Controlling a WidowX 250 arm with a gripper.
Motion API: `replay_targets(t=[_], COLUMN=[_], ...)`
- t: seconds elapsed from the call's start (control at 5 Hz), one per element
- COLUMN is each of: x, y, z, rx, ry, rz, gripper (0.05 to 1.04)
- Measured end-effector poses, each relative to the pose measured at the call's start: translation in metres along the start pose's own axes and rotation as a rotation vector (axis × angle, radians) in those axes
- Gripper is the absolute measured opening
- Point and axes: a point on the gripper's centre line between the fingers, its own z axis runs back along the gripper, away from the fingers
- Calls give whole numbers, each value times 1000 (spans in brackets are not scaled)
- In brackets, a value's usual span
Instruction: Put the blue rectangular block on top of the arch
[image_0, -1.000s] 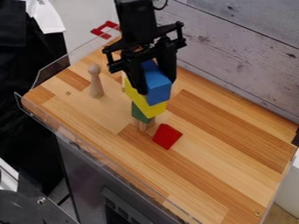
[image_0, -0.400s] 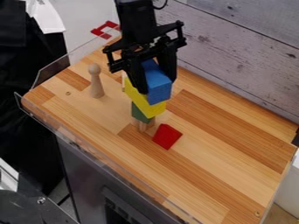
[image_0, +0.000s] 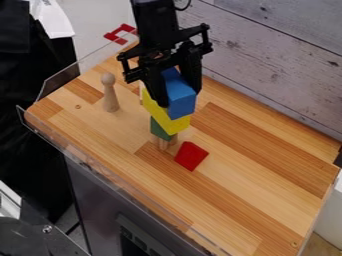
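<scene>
1 gripper holds 1 blue block, seemingly atop yellow block.

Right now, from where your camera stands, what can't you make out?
All in the camera view:
- Blue block: its back is hidden by its front faces and the gripper; its underside is hidden too, so I can't tell how fully it meets the yellow block.
- Wooden pieces beneath the green block: mostly covered, shape unclear.
- Arm: cut off by the top edge.
</scene>
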Motion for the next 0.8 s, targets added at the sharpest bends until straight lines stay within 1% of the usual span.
replay_targets(t=[0.4, 0.6, 0.8], x=[1, 1, 1], y=[1, 3, 1], z=[1, 1, 4], rx=[-1, 7, 9], ry=[0, 7, 9], rz=[12, 19, 9], gripper=[578, 630, 924])
